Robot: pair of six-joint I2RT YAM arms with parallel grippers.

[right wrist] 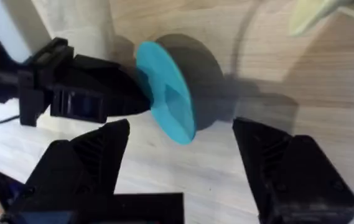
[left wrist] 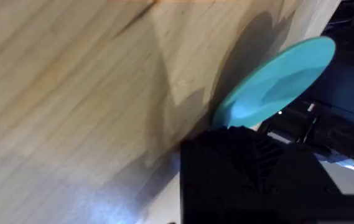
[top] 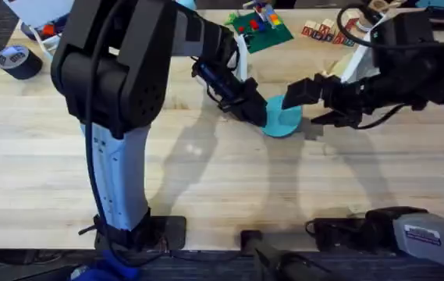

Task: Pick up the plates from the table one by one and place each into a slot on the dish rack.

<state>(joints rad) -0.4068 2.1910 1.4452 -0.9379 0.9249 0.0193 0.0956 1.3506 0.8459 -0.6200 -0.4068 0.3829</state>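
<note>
Counter (top: 206, 179): bare wood under both arms. The dish rack could not be made out clearly from these views, so no slot noted.

Left gripper (top: 254, 111): its fingers were clamped on one edge of the teal plate (top: 282, 117), holding it close to the counter. In the left wrist view the plate (left wrist: 276, 84) stood out from the fingertips, rim leading.

Right gripper (right wrist: 183, 162): its fingers stood wide apart, holding nothing, with the plate (right wrist: 164, 93) just beyond the tips and in line with the gap between them. This read as a handover.

To do it well, you would bring the right fingers over the free rim, opposite the left grip, and close fully before the left fingers let go. Keep both wrists steady; a thin rim slips easily.

Plate attitude: tilted only partly. One face was turned upward. Being round, it had no true long axis; its plane ran roughly along the line between the two grippers.
</note>
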